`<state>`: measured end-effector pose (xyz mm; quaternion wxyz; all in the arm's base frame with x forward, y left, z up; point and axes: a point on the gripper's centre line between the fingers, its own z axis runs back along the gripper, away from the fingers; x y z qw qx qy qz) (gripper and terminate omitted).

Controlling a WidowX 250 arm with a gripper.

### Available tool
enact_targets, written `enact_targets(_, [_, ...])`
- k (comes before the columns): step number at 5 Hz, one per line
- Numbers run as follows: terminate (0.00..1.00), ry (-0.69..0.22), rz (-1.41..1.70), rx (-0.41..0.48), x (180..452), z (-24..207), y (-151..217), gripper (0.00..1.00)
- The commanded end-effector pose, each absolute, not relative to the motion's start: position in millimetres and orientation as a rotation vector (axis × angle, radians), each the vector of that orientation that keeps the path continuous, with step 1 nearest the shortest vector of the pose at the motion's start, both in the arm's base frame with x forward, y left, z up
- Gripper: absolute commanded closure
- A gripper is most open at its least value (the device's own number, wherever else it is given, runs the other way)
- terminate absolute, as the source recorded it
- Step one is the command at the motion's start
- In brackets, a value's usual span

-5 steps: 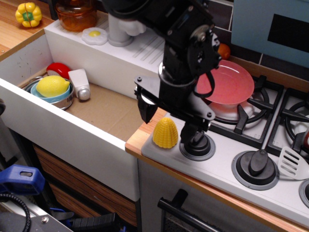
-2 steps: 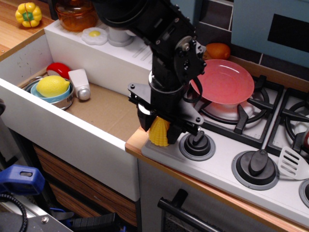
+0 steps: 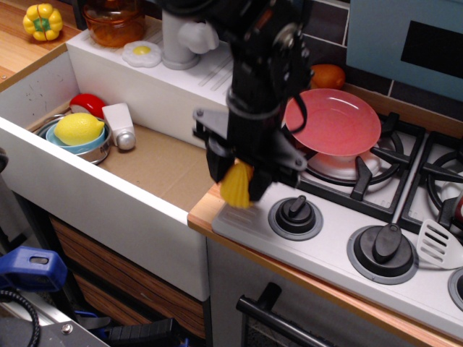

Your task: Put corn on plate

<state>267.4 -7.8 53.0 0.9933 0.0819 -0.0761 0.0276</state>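
Observation:
The yellow toy corn (image 3: 236,189) hangs between my gripper's (image 3: 237,181) black fingers, lifted a little above the front left corner of the stove panel. Only its lower half shows below the fingers. The gripper is shut on it. The pink-red plate (image 3: 334,121) rests on the back left burner, up and to the right of the gripper, partly behind the arm.
A stove knob (image 3: 295,215) sits just right of the corn, another knob (image 3: 383,247) further right. A white spatula (image 3: 441,242) lies at the right edge. The sink (image 3: 155,163) at left holds a lemon (image 3: 78,128) in a blue bowl. An orange fruit (image 3: 329,75) lies behind the plate.
The gripper came down left onto the corn, closed on it, and has raised it slightly off the stove panel.

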Motion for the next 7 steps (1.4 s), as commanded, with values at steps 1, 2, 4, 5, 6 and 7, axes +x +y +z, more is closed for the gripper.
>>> enact_targets(1, [0.00, -0.272, 0.045, 0.230, 311, 104, -16, 1.00])
enact_targets(2, [0.00, -0.304, -0.007, 0.216, 344, 105, -25, 1.00])
enact_targets(4, [0.00, -0.373, -0.067, 0.153, 382, 86, -36, 1.00])
enact_targets(5, [0.00, -0.390, -0.065, 0.123, 385, 82, -37, 0.00])
enact_targets(6, [0.00, -0.390, -0.065, 0.123, 385, 82, -37, 0.00])
enact_targets(7, [0.00, -0.390, -0.065, 0.123, 385, 82, -37, 0.00])
